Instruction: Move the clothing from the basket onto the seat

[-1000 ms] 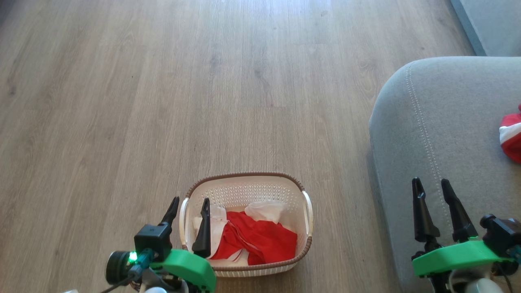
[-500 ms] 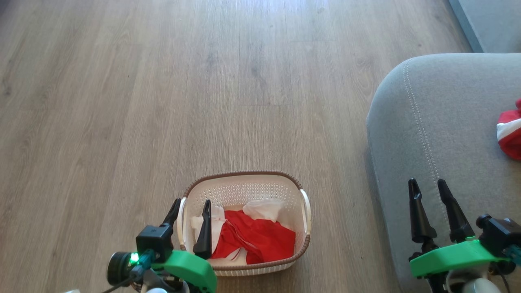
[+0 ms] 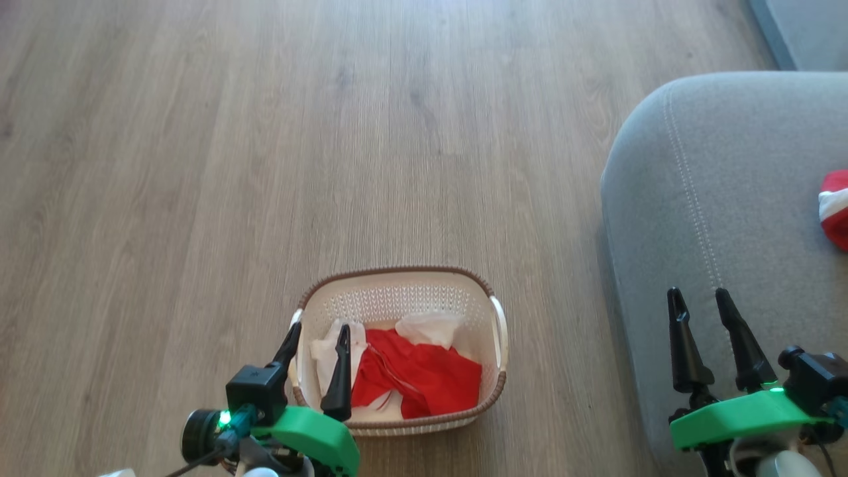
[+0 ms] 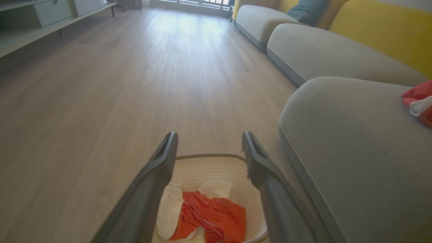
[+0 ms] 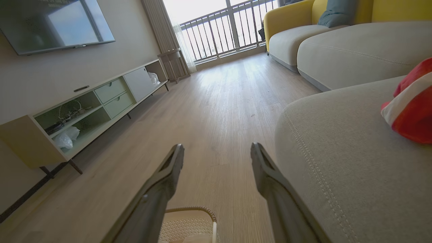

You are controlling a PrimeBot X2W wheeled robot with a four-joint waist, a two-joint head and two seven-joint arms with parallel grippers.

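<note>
Left gripper (image 3: 318, 330): spread, empty, over basket (image 3: 397, 272) rim at its 9 o'clock. Right gripper (image 3: 697, 293): spread, empty, above seat (image 3: 722, 185). Clothing (image 3: 424, 374) heaped in basket; second garment (image 3: 836, 209) on seat, 3 o'clock. Judged soft, light, limp: pinch a raised red fold.

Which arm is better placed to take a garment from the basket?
Left. The open left pincer hangs above the basket holding the clothing; the right pincer is above the seat.
</note>
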